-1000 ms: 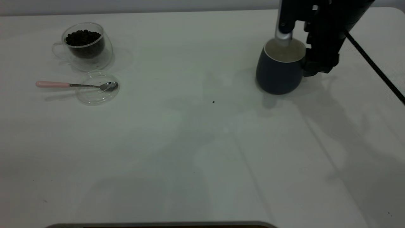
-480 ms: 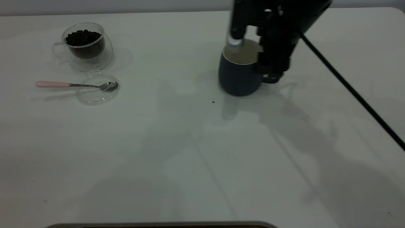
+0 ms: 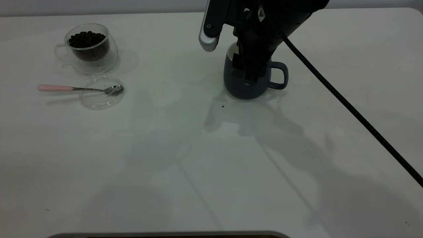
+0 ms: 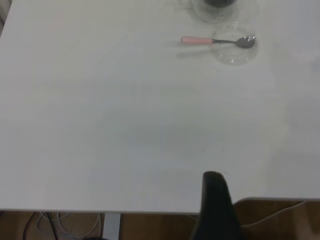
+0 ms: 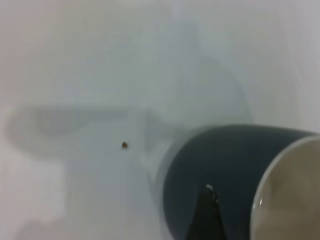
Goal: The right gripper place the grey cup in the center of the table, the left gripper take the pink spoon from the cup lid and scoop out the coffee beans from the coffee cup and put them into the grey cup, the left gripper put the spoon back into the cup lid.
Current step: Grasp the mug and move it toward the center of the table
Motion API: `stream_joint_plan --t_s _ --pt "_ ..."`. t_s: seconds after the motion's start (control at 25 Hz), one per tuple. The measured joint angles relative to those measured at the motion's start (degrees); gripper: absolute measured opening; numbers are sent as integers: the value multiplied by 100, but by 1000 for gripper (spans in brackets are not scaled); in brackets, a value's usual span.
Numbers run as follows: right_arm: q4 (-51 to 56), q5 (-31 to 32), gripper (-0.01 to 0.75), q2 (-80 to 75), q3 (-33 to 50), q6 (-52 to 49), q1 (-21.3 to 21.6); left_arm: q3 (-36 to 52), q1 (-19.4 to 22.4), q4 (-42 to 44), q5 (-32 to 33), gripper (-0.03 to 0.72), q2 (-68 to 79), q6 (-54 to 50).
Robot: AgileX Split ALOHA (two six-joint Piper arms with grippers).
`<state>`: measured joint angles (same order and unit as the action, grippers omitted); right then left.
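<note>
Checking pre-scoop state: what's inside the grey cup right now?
The grey cup shows only slivers of white inner wall, with no beans visible there. The right gripper hangs in front of its mouth, hiding the bottom. The coffee beans sit in the coffee cup.

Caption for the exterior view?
Right gripper at the grey cup mid-table; pink spoon rests on the cup lid.

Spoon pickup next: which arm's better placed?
Left. The pink spoon lies across the cup lid on the left arm's side; the left wrist camera sees it near the top edge of its view. The right gripper is at the grey cup mid-table.
</note>
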<state>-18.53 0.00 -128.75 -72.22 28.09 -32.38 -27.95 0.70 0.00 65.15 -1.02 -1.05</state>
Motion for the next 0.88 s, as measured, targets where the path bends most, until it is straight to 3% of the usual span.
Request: stream_joint_plan --t_s 0.32,0.88 --pt "7 1054 600 489 0 -200 541 0 0 0 0 582 0 0" --pt "29 372 596 -183 -100 -501 726 0 0 0 0 582 0 -15"
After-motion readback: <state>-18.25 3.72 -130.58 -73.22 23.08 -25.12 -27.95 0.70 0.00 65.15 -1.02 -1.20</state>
